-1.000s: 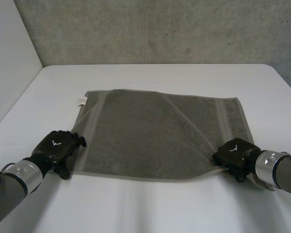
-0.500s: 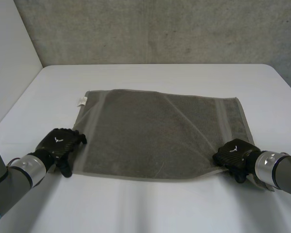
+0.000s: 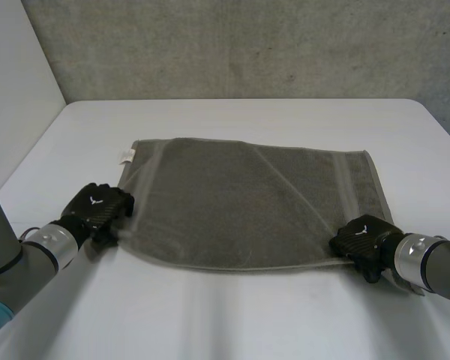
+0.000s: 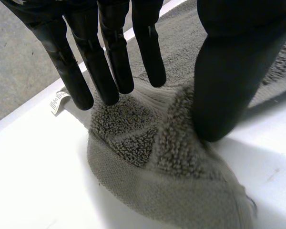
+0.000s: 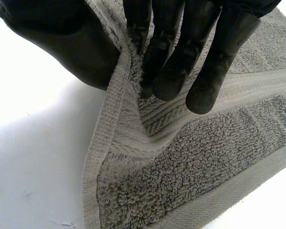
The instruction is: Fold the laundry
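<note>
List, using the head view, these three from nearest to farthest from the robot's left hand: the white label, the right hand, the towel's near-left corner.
1. Towel's near-left corner: pinched in the left hand.
2. White label: at the far-left corner.
3. Right hand: at the near-right corner.

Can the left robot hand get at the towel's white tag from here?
Probably yes: the tag lies on the table beyond the left robot hand, nothing between, but it must first release the towel corner it pinches.
</note>
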